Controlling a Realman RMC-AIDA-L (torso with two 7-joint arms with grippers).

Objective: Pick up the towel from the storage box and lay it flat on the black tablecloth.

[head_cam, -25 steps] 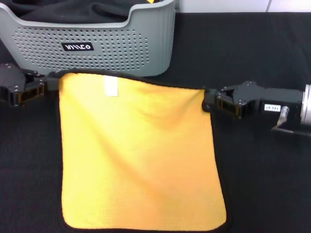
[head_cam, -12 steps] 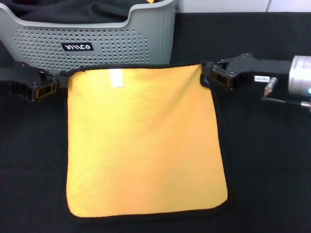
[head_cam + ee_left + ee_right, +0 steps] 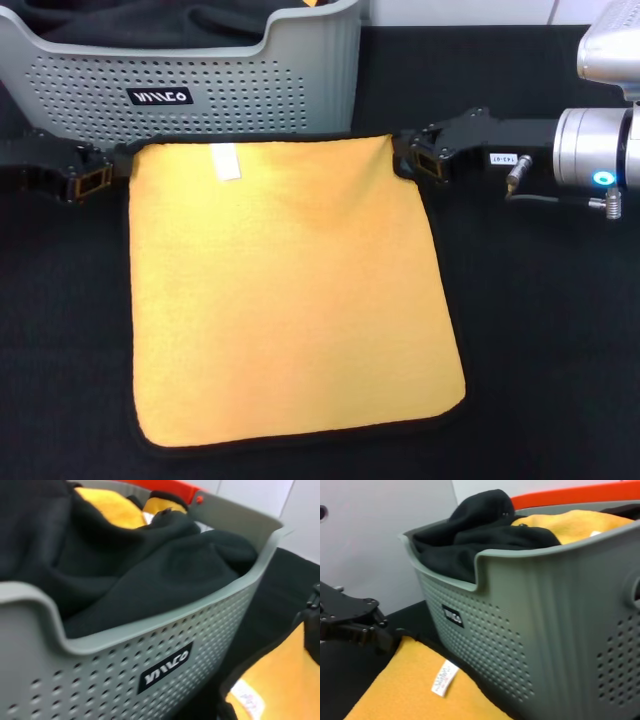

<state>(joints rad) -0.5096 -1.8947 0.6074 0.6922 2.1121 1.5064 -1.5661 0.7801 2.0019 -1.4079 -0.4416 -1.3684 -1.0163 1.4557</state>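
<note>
The towel (image 3: pixel 290 290) lies spread flat, orange-yellow face up, on the black tablecloth (image 3: pixel 540 330), with its white tag (image 3: pixel 225 161) near the far edge. It sits just in front of the grey storage box (image 3: pixel 200 95). My left gripper (image 3: pixel 112 170) is low on the cloth, shut on the towel's far left corner; the right wrist view shows it (image 3: pixel 387 637) pinching that corner. My right gripper (image 3: pixel 402 158) is shut on the far right corner. The left wrist view shows the towel's edge (image 3: pixel 280 680) beside the storage box (image 3: pixel 150 645).
Inside the storage box lie a dark charcoal cloth (image 3: pixel 125 565) and another orange-yellow cloth (image 3: pixel 570 522). The box wall (image 3: pixel 545 605) stands close behind the left gripper. Bare tablecloth stretches to the right of the towel.
The towel has gone from hanging and rippled to lying flat. The right gripper moved leftward with its corner, and the far edge settled near the box; the left gripper came down with its corner.
</note>
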